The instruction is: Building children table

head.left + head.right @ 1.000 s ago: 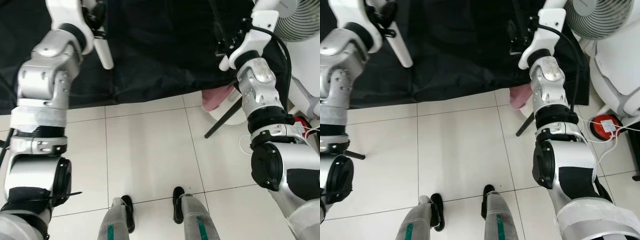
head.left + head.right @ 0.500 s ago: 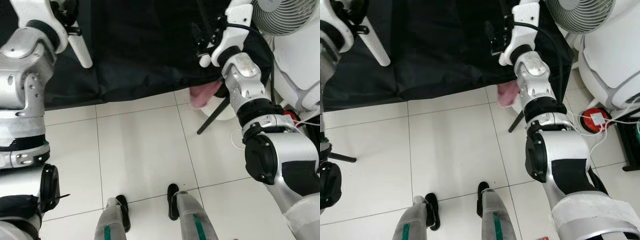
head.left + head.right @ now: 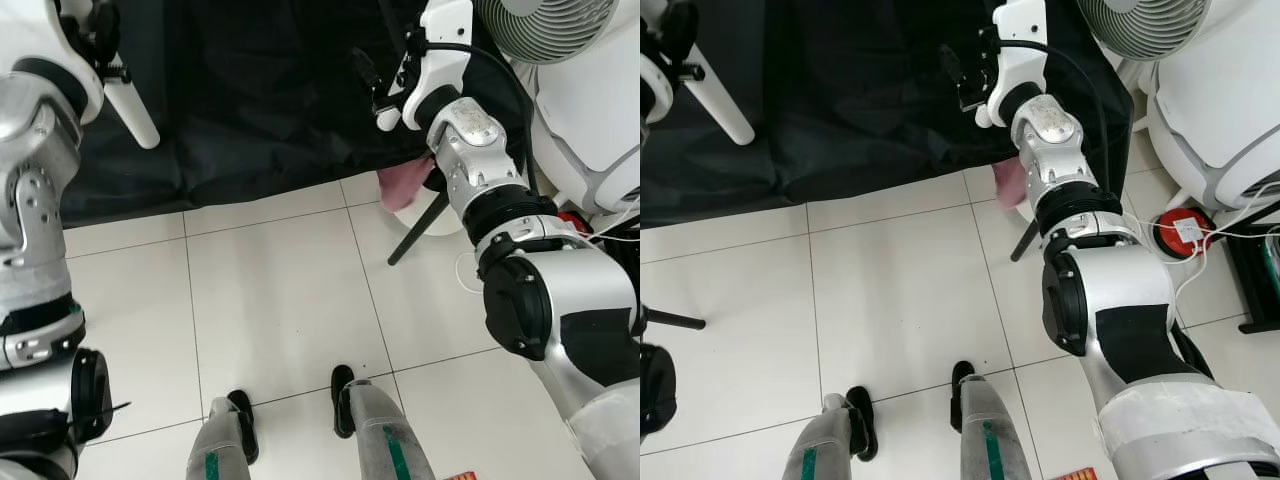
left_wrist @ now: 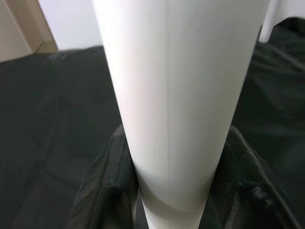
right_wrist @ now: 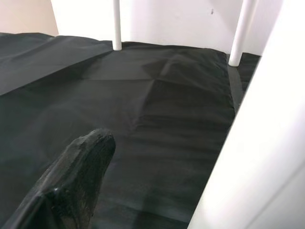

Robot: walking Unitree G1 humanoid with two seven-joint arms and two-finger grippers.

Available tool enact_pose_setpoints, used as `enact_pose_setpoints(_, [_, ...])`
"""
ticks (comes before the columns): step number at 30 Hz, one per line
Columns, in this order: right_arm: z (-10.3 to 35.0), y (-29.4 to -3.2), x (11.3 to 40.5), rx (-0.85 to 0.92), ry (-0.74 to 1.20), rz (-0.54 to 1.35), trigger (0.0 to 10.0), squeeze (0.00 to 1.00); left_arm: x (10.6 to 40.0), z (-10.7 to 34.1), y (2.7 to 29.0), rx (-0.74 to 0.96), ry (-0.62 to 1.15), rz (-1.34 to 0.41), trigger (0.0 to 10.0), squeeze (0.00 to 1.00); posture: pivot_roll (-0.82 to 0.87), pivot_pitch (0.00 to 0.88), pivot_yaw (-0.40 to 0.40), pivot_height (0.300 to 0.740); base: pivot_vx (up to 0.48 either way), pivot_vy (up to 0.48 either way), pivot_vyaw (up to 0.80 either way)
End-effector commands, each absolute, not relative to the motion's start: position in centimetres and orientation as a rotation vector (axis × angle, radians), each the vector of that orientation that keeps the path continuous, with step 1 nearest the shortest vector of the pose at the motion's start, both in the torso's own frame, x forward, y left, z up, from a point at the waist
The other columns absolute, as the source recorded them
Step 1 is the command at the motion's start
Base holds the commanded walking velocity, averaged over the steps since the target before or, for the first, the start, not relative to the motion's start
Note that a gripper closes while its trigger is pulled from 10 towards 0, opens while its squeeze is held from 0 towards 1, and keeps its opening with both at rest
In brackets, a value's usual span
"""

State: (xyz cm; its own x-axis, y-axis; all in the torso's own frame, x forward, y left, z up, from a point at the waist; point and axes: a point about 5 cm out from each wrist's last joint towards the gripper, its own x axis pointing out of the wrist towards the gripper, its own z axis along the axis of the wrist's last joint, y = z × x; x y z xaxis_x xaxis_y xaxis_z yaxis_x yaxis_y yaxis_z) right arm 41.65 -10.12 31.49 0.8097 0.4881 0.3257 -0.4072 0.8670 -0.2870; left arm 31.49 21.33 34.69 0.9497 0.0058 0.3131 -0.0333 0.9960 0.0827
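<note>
**Leg carried, view panning right**

Left fingers (image 4: 109,191) clamp the white leg (image 4: 176,95), raised over the black cloth (image 3: 270,90). Right gripper (image 5: 71,191): can't tell its opening. Over the last second the whole view slid; camera turned, leg grip unchanged. Judgement: still transporting, leg already fitted.

No readable text, labels, brands, numbers or signs in any view; nothing legible on robot arms, black cloth, fan or white table leg; small red-orange item at bottom edge of floor too small to read.
</note>
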Motion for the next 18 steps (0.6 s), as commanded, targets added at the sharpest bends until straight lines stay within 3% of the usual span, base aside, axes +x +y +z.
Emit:
enact_pose_setpoints(1, [30.3, -7.5, 41.4, -0.263, -0.341, 0.616, 10.0, 0.00, 31.5, 33.4, 19.5, 0.162, -0.265, -0.049, 10.0, 0.00, -0.05, 0.352, -0.003, 0.740, 0.000, 0.000, 0.00])
enact_pose_setpoints(7, [30.2, -7.9, 41.4, -0.273, -0.336, 0.612, 10.0, 0.00, 31.5, 33.2, 19.5, 0.151, -0.257, -0.042, 10.0, 0.00, -0.05, 0.351, -0.005, 0.740, 0.000, 0.000, 0.00])
enact_pose_setpoints(8, [30.1, -8.9, 41.6, -0.269, -0.335, 0.580, 10.0, 0.00, 31.5, 33.0, 19.6, 0.150, -0.255, -0.047, 10.0, 1.00, -0.05, 0.350, -0.008, 0.740, 0.000, 0.000, 0.00])
enact_pose_setpoints(11, [30.1, -9.2, 41.6, -0.261, -0.337, 0.568, 10.0, 0.00, 31.4, 33.0, 19.7, 0.162, -0.259, -0.049, 10.0, 1.00, -0.05, 0.350, -0.008, 0.740, 0.000, 0.000, 0.00])
enact_pose_setpoints(12, [30.0, -9.7, 41.7, -0.255, -0.342, 0.549, 10.0, 0.00, 31.2, 33.3, 19.7, 0.152, -0.292, -0.069, 10.0, 0.00, -0.05, 0.346, -0.008, 0.740, 0.000, 0.000, 0.00])
enact_pose_setpoints(18, [29.3, -11.2, 41.7, -0.209, -0.358, 0.487, 10.0, 0.00, 30.0, 33.3, 20.1, 0.230, -0.346, -0.172, 10.0, 0.00, -0.04, 0.342, -0.004, 0.740, 0.000, 0.000, 0.00])
